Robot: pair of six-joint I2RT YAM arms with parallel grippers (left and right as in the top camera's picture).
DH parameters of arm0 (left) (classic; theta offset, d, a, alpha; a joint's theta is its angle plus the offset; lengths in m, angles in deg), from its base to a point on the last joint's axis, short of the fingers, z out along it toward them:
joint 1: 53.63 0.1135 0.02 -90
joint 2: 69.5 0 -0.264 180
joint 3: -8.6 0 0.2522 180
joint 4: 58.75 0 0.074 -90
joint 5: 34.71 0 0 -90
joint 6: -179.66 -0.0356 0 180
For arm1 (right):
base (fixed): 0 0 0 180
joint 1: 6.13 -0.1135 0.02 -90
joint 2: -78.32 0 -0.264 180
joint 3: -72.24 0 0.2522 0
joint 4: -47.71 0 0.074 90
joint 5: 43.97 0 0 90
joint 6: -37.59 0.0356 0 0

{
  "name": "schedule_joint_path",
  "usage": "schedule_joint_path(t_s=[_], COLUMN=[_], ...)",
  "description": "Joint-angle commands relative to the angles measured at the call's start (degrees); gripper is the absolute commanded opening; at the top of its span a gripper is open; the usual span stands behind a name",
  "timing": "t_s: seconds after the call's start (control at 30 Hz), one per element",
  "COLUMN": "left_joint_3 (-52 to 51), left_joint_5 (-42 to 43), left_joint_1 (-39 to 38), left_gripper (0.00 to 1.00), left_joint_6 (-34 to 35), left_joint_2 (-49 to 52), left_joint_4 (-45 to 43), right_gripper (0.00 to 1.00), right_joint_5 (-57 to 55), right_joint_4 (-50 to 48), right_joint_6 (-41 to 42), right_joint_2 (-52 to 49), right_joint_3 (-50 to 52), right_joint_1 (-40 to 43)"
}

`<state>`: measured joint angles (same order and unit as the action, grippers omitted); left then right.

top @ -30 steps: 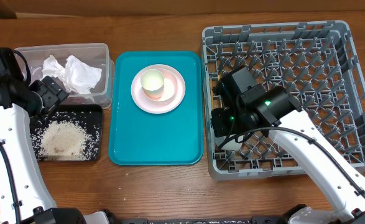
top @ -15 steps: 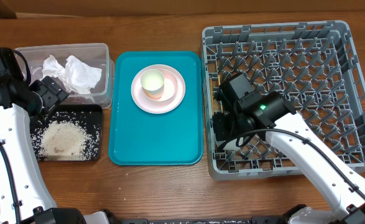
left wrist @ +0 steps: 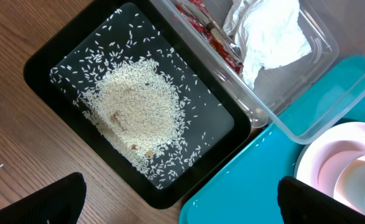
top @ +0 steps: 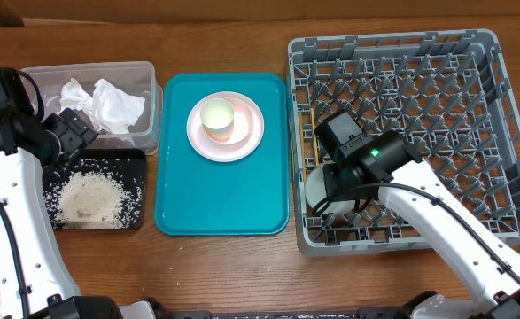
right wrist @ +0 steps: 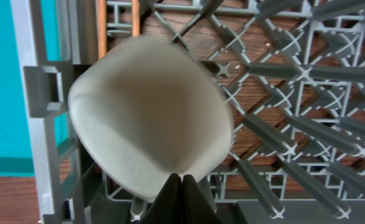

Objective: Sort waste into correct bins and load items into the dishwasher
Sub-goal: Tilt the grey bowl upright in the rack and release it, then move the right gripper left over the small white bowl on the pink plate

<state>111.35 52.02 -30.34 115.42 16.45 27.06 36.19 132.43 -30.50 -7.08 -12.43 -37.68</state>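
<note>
Right gripper: dark fingers pressed together at the rim of a smooth, rounded pale grey-green bowl, grip unclear; bowl tilted in the near-left corner of the grey lattice-walled, pegged plastic dish rack. Left gripper: fingers wide apart over the glossy black rectangular tray of loose white rice grains.

Cup on plate on tray; tub left; bowl in rack right.
</note>
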Motion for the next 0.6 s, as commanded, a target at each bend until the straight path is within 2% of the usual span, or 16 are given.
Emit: schedule_joint_path(t_s=[0.0, 0.33, 0.5, 0.53, 0.57], left_joint_3=[0.9, 0.9, 0.9, 0.9, 0.9], left_joint_5=[-0.1, -0.1, -0.1, -0.1, -0.1], left_joint_1=[-0.1, -0.1, -0.1, -0.1, -0.1], left_gripper=[1.0, 1.0, 1.0, 1.0, 1.0], left_joint_6=[-0.4, -0.4, -0.5, -0.4, -0.4], left_joint_2=[0.2, 0.2, 0.2, 0.2, 0.2], left_joint_4=[-0.1, -0.1, -0.1, -0.1, -0.1], right_gripper=[0.05, 0.1, 0.1, 0.14, 0.22], right_joint_5=[-1.4, 8.7, 18.4, 22.4, 28.4], right_joint_4=[-0.3, -1.3, -6.3, -7.9, -10.1], right_joint_6=[1.0, 0.2, -4.5, -6.0, -8.1], right_joint_2=[0.4, 0.4, 0.4, 0.4, 0.4], right_joint_3=[-2.5, -18.3, -21.7, -21.7, -21.7], right_joint_1=[-0.2, -0.2, -0.3, -0.3, -0.3])
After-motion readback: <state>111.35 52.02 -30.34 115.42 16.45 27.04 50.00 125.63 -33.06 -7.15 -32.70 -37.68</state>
